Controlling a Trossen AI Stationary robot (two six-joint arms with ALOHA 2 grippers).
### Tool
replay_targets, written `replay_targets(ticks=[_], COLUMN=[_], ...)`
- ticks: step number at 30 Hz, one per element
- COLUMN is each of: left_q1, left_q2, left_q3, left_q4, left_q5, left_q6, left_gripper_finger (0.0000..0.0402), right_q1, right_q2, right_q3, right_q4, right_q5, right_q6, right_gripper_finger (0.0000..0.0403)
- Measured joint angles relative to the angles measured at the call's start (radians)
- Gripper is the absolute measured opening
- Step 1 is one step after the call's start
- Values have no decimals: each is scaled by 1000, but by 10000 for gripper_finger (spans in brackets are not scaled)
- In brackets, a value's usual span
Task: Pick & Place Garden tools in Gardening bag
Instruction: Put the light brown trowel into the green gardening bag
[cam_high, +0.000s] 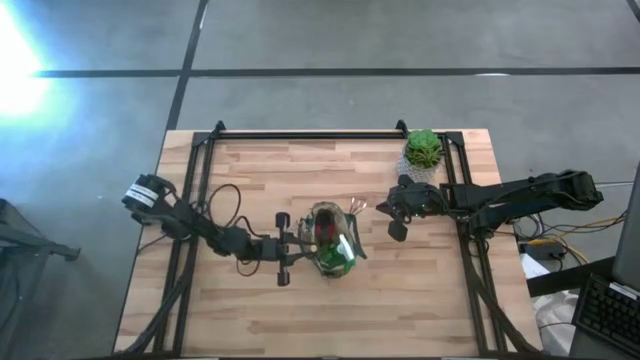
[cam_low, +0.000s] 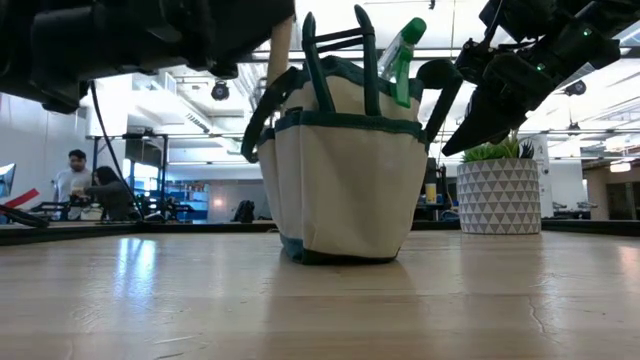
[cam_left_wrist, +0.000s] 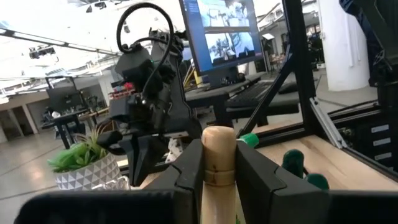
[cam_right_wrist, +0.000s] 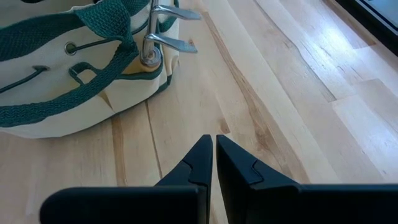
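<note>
Wooden handle (cam_left_wrist: 218, 155) in left gripper (cam_left_wrist: 219, 171), by left wrist view and low view

The high view looks straight down on the gardening bag (cam_high: 333, 243); the low view faces it level, close. Of the wrist views, only the right one faces it.
</note>
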Motion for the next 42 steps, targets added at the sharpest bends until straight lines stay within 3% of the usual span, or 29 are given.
replay_targets(ticks=[28,39,42], left_q1=[14,13,15], left_q2=[137,111,110], left_q3=[41,62,63], left_q4=[22,-46,-69], left_q5=[-41,-247,-222], left_q6=[-33,-28,-19], left_gripper_finger=[70,70,70], right_q1=[0,0,0], right_q2=[0,0,0], right_q3=[0,0,0], right_q4=[-1,-1,-2], right_q5=[0,0,0], right_q6=[0,0,0], right_gripper_finger=[18,18,18])
